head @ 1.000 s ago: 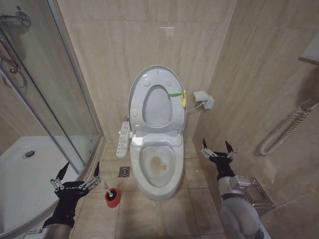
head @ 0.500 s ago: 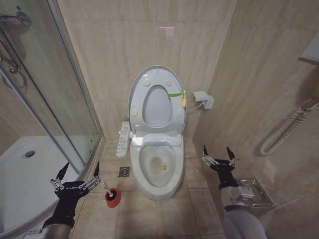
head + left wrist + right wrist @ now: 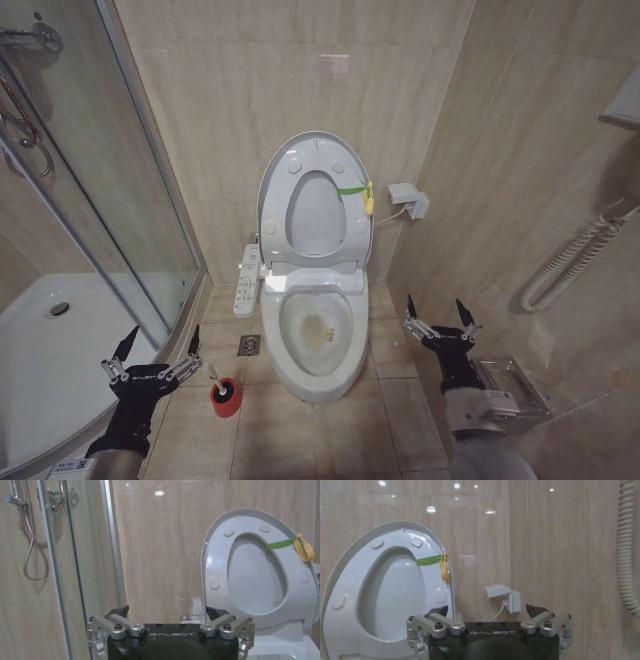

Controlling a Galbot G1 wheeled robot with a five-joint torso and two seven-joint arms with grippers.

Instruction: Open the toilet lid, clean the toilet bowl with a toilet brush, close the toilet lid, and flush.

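Toilet lid (image 3: 312, 195), the large glossy white plastic oval cover with a greyish underside and small bumpers, stood raised against the beige tiled wall with the ring seat up in front of it, its long axis near vertical and its underside facing us. We judged the opening step done and the brush step in hand. Below it the white ceramic toilet bowl (image 3: 318, 335) lay exposed on the floor, long axis running from the wall toward us, a yellowish stain at its bottom. The toilet brush (image 3: 217, 380), a thin white stick handle, stood in its small red cylindrical cup on the floor tiles just left of the bowl, the handle leaning up and leftward.

Our left pincer (image 3: 152, 350) hovered spread wide and empty near that cup; our right pincer (image 3: 438, 318) hung equally spread and empty to the right of the bowl. We reckoned the next move called for lowering the left pincer onto the handle and pinching it.
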